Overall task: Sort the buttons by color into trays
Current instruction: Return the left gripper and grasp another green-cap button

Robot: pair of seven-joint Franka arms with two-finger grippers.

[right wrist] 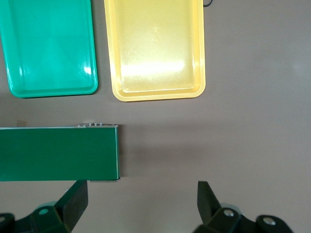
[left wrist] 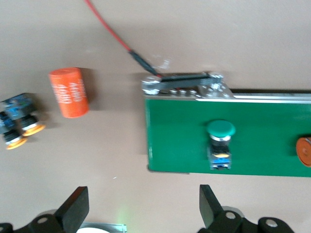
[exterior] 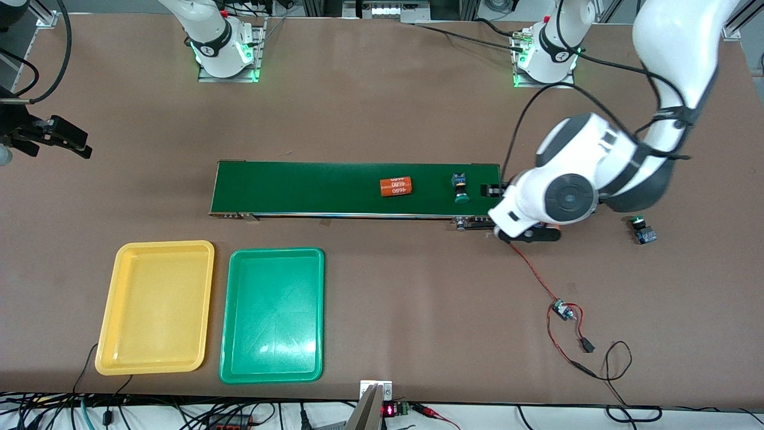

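I am holding my left gripper (left wrist: 141,213) with jaws wide and empty over the belt (exterior: 310,188) end, since the green button (exterior: 460,186) is sitting there at 2 o'clock from the green tray (exterior: 233,316), while my right gripper (right wrist: 141,208) is waiting, jaws wide and empty.

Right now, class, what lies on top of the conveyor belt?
On the conveyor belt lie an orange cylinder and one green-capped button. The left arm covers the belt's end there, so anything under it stays hidden.

Your pair of arms — glossy white shells, dark grey joint bands, a round grey cap on the left arm (exterior: 570,197). Black cables trail along it. Grippers carry matte black fingers (left wrist: 77,208) — wedge-shaped.
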